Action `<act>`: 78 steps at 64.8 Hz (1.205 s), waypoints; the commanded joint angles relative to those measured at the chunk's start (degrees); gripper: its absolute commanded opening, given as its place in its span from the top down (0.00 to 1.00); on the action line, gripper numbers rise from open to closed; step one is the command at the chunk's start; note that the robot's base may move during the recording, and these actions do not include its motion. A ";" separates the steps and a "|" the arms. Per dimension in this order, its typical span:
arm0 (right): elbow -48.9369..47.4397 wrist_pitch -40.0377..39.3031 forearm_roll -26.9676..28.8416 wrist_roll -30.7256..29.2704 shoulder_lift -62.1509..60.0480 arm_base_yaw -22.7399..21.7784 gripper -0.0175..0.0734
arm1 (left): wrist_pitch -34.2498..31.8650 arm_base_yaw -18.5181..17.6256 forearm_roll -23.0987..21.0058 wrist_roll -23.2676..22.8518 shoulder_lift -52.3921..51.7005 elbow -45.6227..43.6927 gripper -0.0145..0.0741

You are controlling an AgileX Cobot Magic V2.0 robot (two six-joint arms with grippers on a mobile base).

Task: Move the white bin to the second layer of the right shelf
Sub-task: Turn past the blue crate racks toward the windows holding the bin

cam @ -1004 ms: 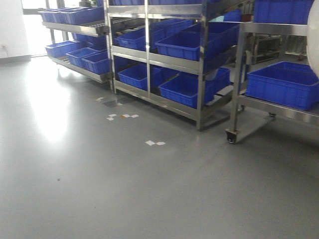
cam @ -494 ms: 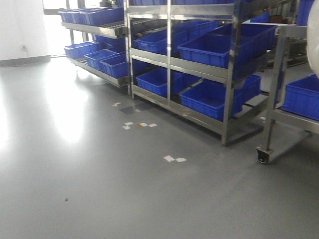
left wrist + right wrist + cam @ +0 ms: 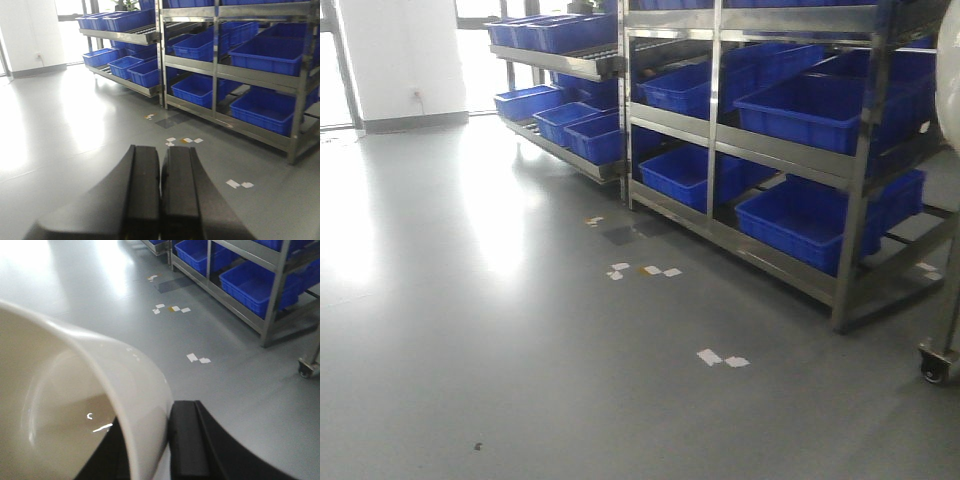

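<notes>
Grey floor [image 3: 520, 350] is lying between robot and racks [image 3: 800, 160] ahead-right; the right gripper [image 3: 147, 440] is clamping the white bin [image 3: 60, 405] by its wall, while the left gripper [image 3: 161, 185] is hanging closed, empty.

Crates [image 3: 815, 105] sit on racks [image 3: 857, 215], the bin [image 3: 950, 75] before them.

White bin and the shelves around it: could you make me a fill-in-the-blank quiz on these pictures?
1. The crates on the steel racks are ___.
2. The right gripper clamps the white bin; the left gripper holds ___.
3. The small white scraps lie on the grey ___.
Missing: blue; nothing; floor.
</notes>
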 commanded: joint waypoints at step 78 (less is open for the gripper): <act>-1.80 -5.77 -0.34 -0.05 0.78 -0.23 0.75 | -4.85 -0.21 -0.31 -0.20 -0.80 2.11 0.74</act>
